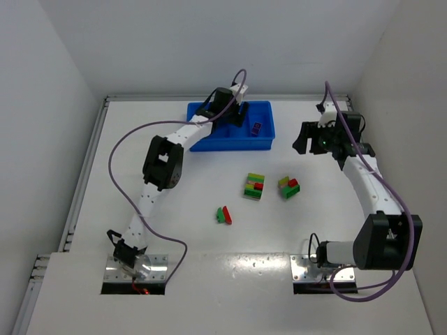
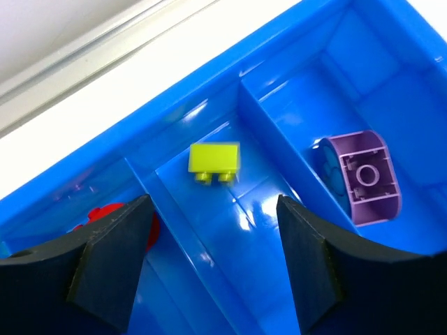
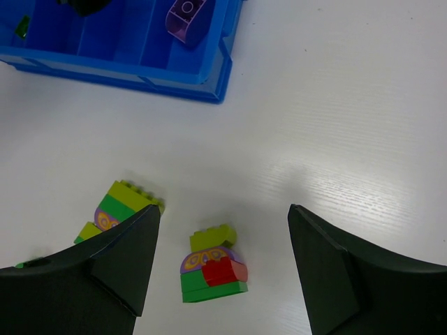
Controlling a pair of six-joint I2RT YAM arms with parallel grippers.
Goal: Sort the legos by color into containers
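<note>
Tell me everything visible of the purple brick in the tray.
The purple brick is lilac glossy plastic, with one rounded side. It lies tipped on its side, hollow underside and central tube facing the left wrist camera. It sits in the blue tray, in the rightmost compartment in the top view, beside the divider. Nothing grips it; the left end effector hovers open over the neighbouring compartment.

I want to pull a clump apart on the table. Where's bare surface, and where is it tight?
Free: the strip between the front wall of the blue tray and the stacked clump and right clump; the stretch between the red-and-green pair and the left arm. Tight: among those three clumps, and inside the tray under the left gripper.
</note>
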